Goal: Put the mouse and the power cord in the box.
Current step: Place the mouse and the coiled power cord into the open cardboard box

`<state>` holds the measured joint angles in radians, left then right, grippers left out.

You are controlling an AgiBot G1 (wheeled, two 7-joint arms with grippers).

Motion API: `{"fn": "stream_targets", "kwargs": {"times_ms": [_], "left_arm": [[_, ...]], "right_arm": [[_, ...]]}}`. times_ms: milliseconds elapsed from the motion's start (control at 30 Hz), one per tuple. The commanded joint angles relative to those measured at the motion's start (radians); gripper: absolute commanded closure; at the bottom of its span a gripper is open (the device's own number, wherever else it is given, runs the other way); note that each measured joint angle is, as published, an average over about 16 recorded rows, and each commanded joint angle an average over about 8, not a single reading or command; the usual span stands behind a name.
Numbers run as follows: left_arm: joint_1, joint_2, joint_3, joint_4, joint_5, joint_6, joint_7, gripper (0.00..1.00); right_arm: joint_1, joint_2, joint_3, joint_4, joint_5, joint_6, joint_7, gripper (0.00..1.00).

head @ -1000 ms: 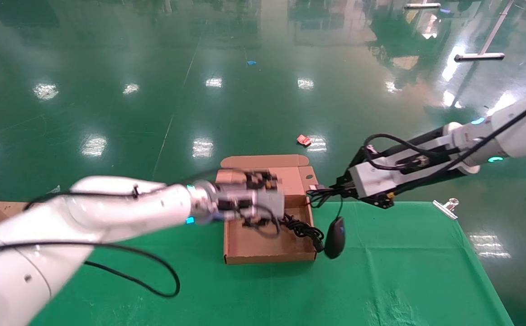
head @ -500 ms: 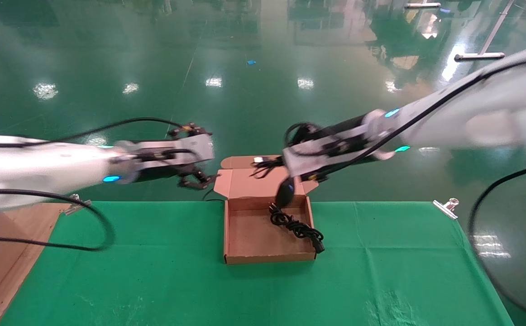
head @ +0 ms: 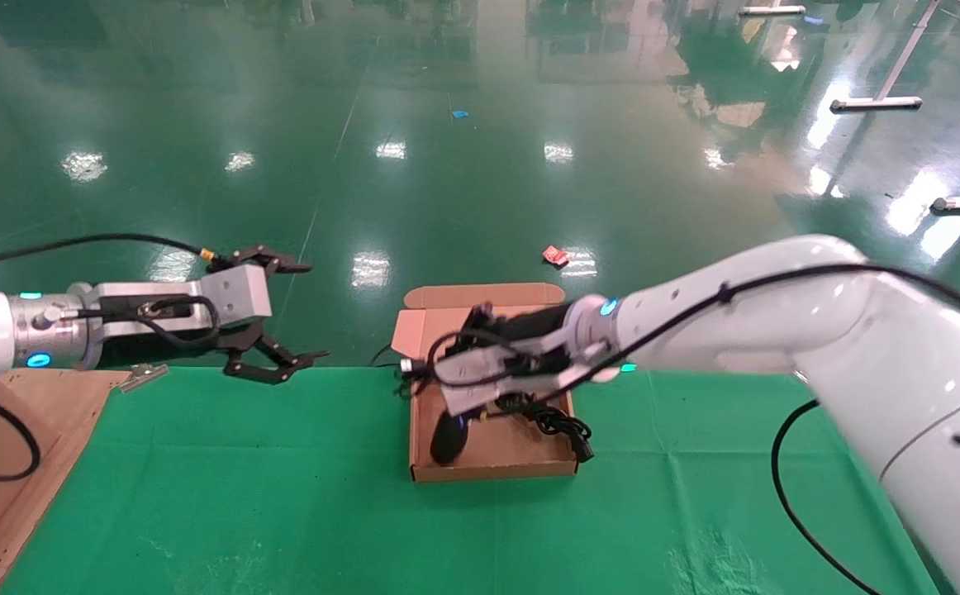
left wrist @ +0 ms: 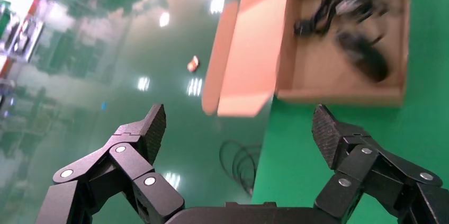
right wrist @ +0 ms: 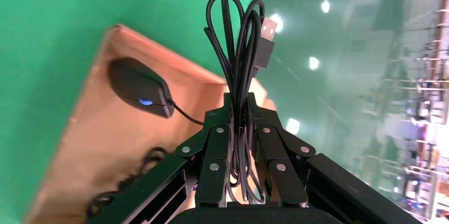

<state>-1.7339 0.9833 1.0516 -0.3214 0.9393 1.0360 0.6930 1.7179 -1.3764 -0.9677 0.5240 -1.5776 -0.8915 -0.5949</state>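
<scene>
The brown box (head: 492, 471) lies open on the green table, lid (head: 480, 295) folded back. The coiled power cord (head: 558, 423) lies inside along its right wall. My right gripper (head: 434, 372) hovers over the box, shut on the mouse's bundled thin cable (right wrist: 238, 49). The black mouse (head: 447, 436) hangs from it, low in the box's front left corner; the right wrist view shows the mouse (right wrist: 140, 86) close to the box floor (right wrist: 106, 144). My left gripper (head: 311, 311) is open and empty, left of the box at the table's far edge. The left wrist view shows the left gripper (left wrist: 241, 123), the box (left wrist: 392, 94) and the mouse (left wrist: 365, 60).
A flat brown cardboard sheet (head: 1, 463) lies at the table's left end. Metal clips (head: 815, 376) hold the green cloth (head: 282, 496) at the far edge. A thin cable loop (left wrist: 241, 163) hangs off that edge near the lid. A red scrap (head: 554, 254) lies on the floor.
My right gripper carried the mouse leftward from beside the box's right wall, over the lid, to above the box interior. My left arm pulled back left, away from the box.
</scene>
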Motion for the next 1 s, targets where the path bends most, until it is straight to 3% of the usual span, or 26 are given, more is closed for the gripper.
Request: {"fn": "stream_targets", "kwargs": {"times_ms": [33, 233, 267, 500, 533, 1000], "left_arm": [[0.011, -0.009, -0.002, 0.000, -0.002, -0.010, 0.007, 0.00], [0.023, -0.018, -0.007, -0.021, -0.008, -0.024, 0.005, 0.00], [0.024, -0.019, -0.007, -0.024, -0.008, -0.025, 0.004, 0.00], [0.028, -0.028, -0.006, -0.041, -0.008, -0.031, -0.005, 0.00], [0.028, -0.029, -0.006, -0.042, -0.008, -0.031, -0.005, 0.00], [0.029, -0.027, -0.006, -0.042, -0.008, -0.032, -0.006, 0.00]], "right_arm": [[-0.015, 0.001, -0.051, 0.026, 0.015, 0.024, 0.032, 1.00], [-0.018, 0.004, -0.148, 0.016, 0.045, 0.092, 0.087, 1.00], [-0.017, 0.004, -0.160, 0.011, 0.049, 0.101, 0.093, 0.95], [-0.021, 0.005, -0.226, -0.019, 0.074, 0.139, 0.126, 0.08], [-0.022, 0.005, -0.231, -0.021, 0.076, 0.141, 0.128, 0.01], [-0.023, 0.005, -0.228, -0.024, 0.077, 0.140, 0.127, 0.00]]}}
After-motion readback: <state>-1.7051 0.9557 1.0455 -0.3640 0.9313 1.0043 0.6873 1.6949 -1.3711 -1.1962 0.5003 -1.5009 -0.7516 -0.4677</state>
